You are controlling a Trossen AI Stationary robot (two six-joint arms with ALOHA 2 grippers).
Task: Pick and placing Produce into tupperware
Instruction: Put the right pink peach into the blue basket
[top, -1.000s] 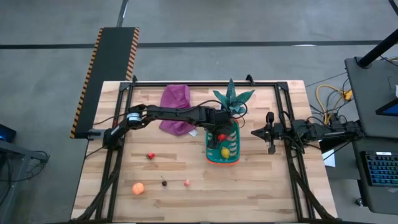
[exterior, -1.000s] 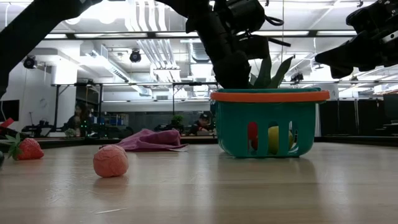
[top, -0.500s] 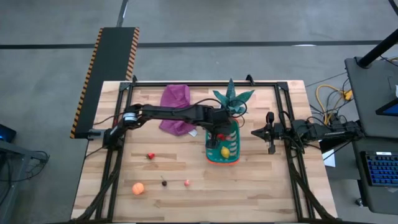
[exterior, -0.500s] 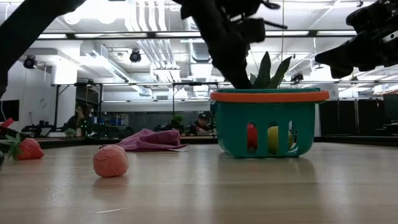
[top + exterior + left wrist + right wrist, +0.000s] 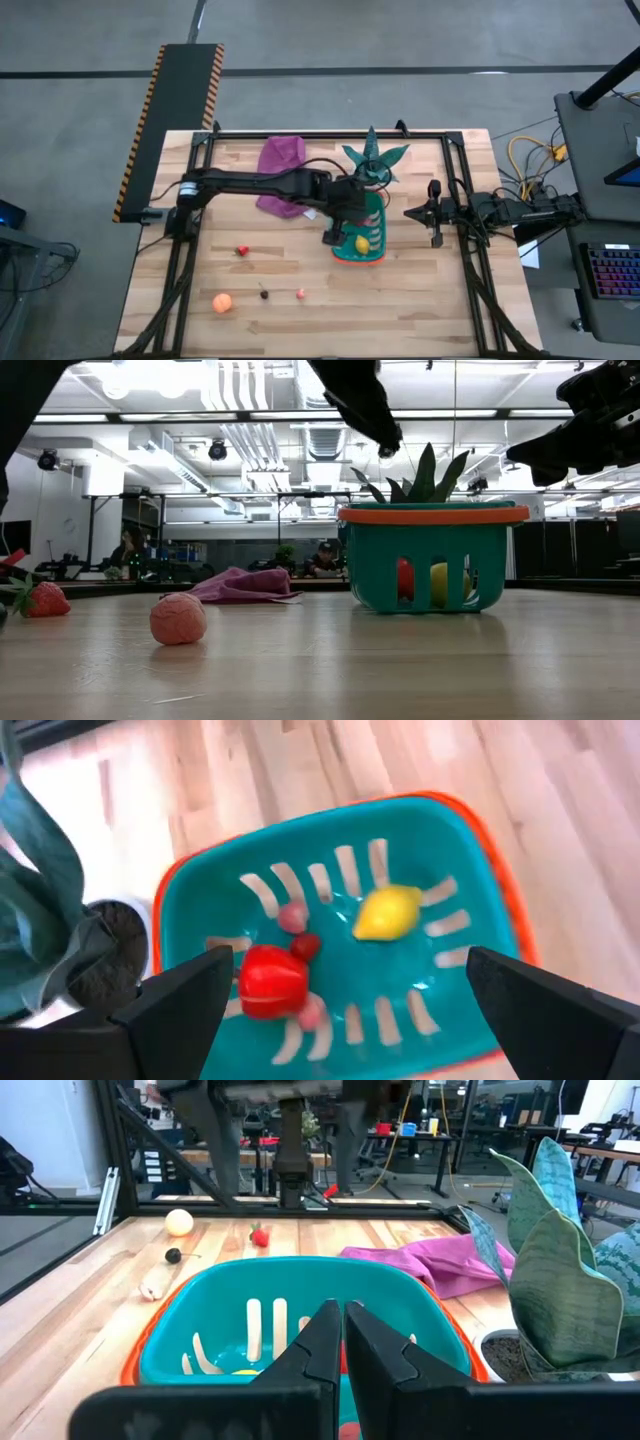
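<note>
left claw (image 5: 340, 1020) spread, empty above teal slotted plastic basket (image 5: 372, 252) | right claw (image 5: 338, 1342) pressed together | next: approach small red strawberry (image 5: 242, 250), lower left tabletop (image 5: 420, 300), from straight overhead

Purple cloth (image 5: 284, 171) beside potted plant (image 5: 372, 157).

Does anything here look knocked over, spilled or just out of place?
Nothing stands out. The teal basket sits upright with a red fruit and a lemon inside. The strawberry and orange ball lie loose on the table, apparently waiting. The open left gripper hangs by the basket's rim.
</note>
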